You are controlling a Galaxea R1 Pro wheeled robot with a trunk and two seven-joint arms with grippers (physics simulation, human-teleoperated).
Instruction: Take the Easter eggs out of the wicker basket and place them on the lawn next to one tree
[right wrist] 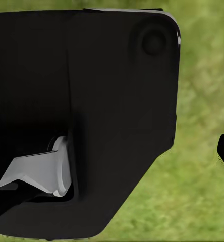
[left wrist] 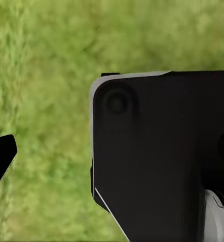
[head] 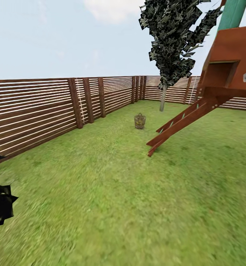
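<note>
Your wicker basket (head: 139, 121) stands far ahead on the lawn (head: 111, 195), well apart from both grippers, near the tree (head: 162, 96) by the fence (head: 38, 109). Something yellowish inside may be eggs. Both grippers' jaws are apart.
</note>
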